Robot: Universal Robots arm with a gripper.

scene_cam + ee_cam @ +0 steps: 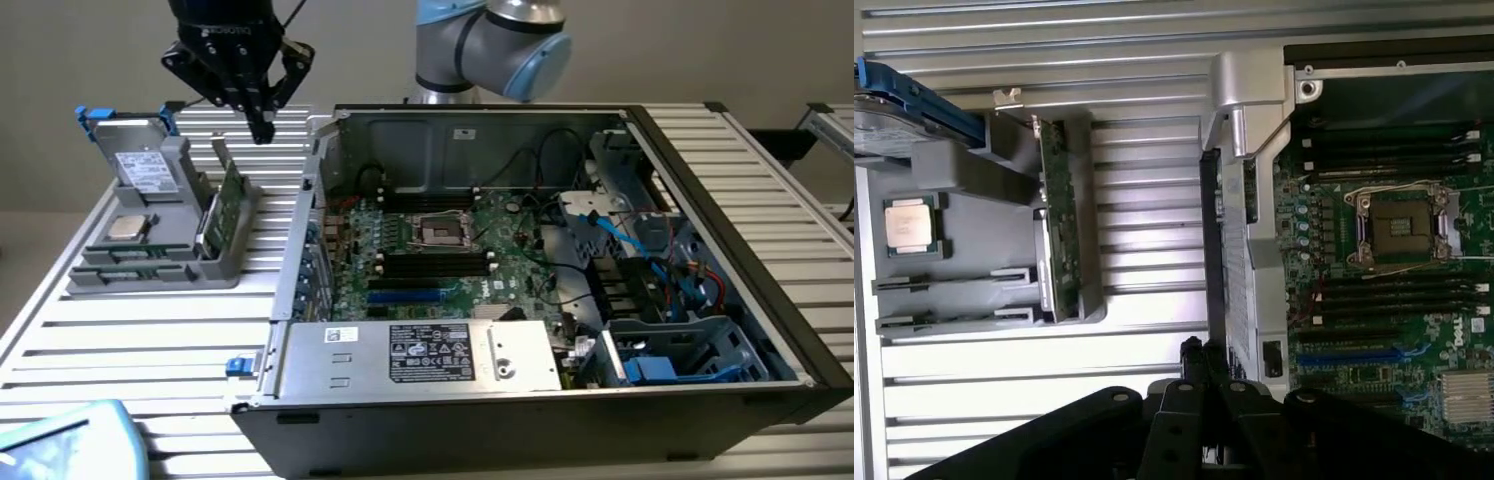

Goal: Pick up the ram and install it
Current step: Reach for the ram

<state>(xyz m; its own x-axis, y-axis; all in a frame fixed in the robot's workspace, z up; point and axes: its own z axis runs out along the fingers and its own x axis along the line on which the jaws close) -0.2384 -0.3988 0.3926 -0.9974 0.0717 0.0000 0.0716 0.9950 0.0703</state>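
We see end effector (263, 128) closed, empty, hanging above table (134, 340) between gray tray (147, 275) and open computer case (534, 400). Ram (230, 205) stands on edge in tray, in slots along its front, apart from end effector. Processor chip (127, 227) lies in same tray.

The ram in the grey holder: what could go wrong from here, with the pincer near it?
The pincer hovers shut near the ram; coming down so, it may strike the board's edge, not straddle it.
The ram stands in a narrow slot of the grey holder; the pincer may catch its wall.
The case wall is close; a carried ram may clip it.
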